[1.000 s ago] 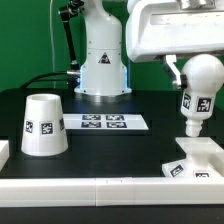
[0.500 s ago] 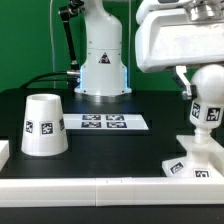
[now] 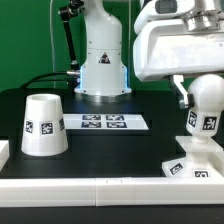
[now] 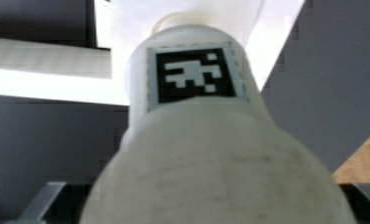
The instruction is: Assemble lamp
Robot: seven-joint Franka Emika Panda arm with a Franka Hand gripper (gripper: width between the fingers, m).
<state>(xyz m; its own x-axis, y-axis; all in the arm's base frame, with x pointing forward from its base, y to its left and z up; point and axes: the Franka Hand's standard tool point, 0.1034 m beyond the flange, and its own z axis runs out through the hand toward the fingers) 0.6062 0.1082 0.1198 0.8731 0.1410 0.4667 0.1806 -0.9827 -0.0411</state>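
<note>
Bulb [image 3: 205, 98] held neck-down just over base [image 3: 192, 160], at exterior view's right. Jaws clamped on round top. Judged light, hard, smooth plastic; could slip. Best gripped at wide round part. Shade [image 3: 43, 125] seen well apart.

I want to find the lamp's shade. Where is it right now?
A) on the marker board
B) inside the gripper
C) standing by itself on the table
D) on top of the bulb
C: the shade stands by itself on the black table at the exterior view's left, well apart from the bulb.
</note>
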